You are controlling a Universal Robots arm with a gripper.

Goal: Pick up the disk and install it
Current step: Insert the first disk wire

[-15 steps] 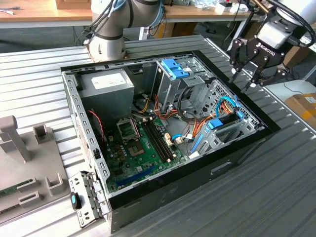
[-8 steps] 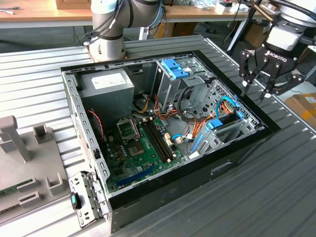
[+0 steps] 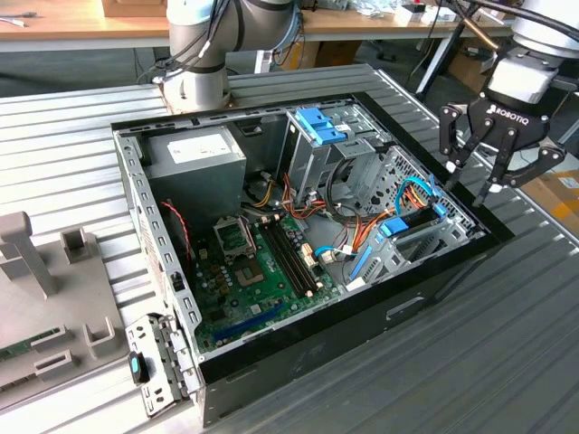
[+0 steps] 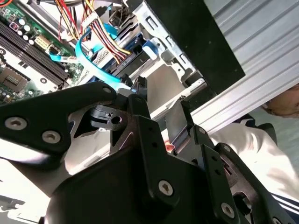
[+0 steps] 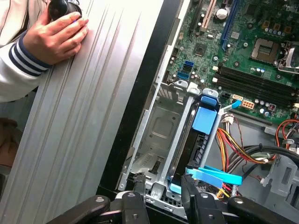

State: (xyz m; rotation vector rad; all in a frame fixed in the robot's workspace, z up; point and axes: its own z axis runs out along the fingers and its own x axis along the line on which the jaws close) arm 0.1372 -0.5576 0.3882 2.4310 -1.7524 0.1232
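The exterior view looks down from high and fairly far at the open computer case (image 3: 298, 244) on the ribbed tabletop (image 3: 507, 344). Both wrist views ride close behind the pincer (image 5: 161, 196), facing down into the case; both share the drive cage (image 5: 182, 130) and motherboard (image 5: 243, 51) with the exterior view.
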